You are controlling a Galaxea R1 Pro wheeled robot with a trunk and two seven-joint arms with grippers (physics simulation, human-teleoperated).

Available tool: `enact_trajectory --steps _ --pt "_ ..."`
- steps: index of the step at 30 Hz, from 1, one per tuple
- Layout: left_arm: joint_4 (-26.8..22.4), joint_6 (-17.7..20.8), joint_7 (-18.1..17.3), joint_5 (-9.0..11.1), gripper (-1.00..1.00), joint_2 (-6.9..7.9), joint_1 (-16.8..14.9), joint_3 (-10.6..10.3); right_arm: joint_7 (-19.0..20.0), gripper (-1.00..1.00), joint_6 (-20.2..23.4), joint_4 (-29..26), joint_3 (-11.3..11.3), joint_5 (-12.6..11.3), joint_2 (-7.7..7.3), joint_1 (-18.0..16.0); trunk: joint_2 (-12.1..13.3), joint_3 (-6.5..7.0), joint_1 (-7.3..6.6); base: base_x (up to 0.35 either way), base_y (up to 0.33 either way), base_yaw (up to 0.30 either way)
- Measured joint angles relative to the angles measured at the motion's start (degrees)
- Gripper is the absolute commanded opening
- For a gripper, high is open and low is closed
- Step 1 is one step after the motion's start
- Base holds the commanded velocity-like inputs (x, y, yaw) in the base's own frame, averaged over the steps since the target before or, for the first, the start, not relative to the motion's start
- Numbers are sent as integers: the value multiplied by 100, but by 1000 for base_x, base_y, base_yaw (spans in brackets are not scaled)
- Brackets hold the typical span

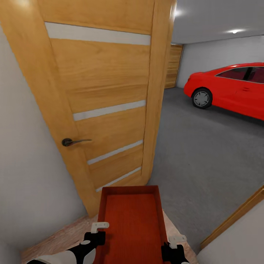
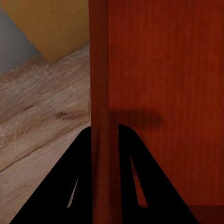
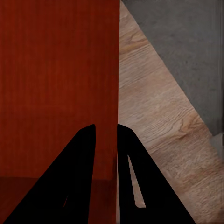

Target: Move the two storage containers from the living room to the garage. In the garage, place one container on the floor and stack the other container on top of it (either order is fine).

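1. Both arms are carrying one bin (image 1: 131,223) out front, right at the doorway between the wood floor (image 1: 62,234) and the garage floor (image 1: 205,154).
2. Left gripper (image 2: 105,140) jaws are clamped on the bin's left wall, right gripper (image 3: 106,140) jaws on the right wall.
3. Risk, I'd say: the open door (image 1: 106,99) is sitting close on the left, so the bin could be clipping it and twisting loose.
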Motion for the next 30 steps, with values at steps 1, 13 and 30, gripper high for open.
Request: enact_trajectory --steps 1,13,30 --pt "-1 -1 1 5 -100 -2 -3 -6 1 -100 0 -5 0 -1 -2 0 0 2 0 14 16 -249" --pt "-1 0 1 -2 -100 -1 -1 -1 0 -100 0 -4 0 -3 0 2 0 25 0 2 4 -250" --pt "2 -2 12 3 -100 -8 0 -4 9 -100 -1 0 2 -4 -9 1 0 58 -1 115 251 -250"
